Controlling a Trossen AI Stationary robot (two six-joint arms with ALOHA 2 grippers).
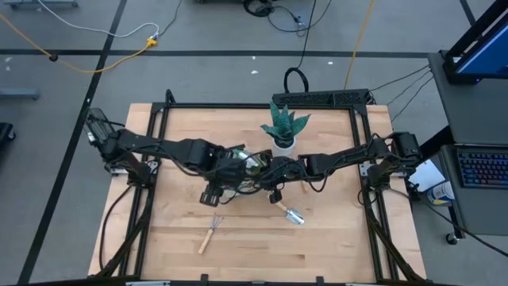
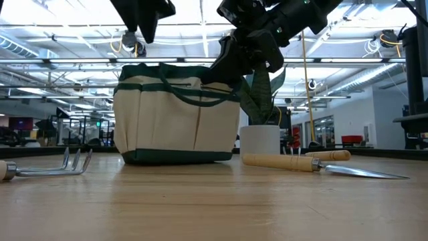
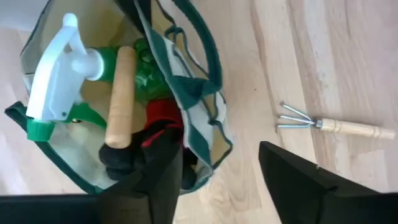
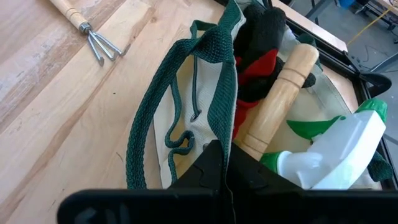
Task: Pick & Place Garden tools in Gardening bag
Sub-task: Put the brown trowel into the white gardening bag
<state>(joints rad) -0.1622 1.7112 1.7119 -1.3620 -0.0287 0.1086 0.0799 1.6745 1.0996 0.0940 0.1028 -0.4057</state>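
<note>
Nearest on the counter (image 1: pixel 317 246) lay the rake (image 1: pixel 209 235), tines toward the bag, well apart from it on the near left. A little farther and to the right lay a trowel (image 1: pixel 289 213), its wooden handle pointing toward the far side and its blade toward the near edge. In the low view a second wooden handle showed just behind it, though what tool it belonged to I could not tell.

Beyond these, at the counter's middle, stood the bag (image 2: pixel 175 114), upright and already part filled. Inside it were the spray bottle (image 3: pixel 62 68), a wooden handle (image 3: pixel 119 93) standing on end, and the red-black gloves (image 4: pixel 261 46). The left gripper (image 3: pixel 221 177) hung directly above the bag's mouth with its jaws apart and nothing between them, so I judged it had just let a tool drop in. The right gripper (image 4: pixel 224 165) came in from the right with its jaws pressed together on the bag's green loop handle (image 4: pixel 214 74), apparently holding the mouth open and the bag steady.

Just behind the bag, at the far middle, stood the plant (image 1: pixel 283 127) in its white pot.

The step in hand looked like the release into the bag. Next, the left arm would need to lift clear of the rim and reach for the rake, nearest its side, taking it by the handle while the right kept the bag open.
</note>
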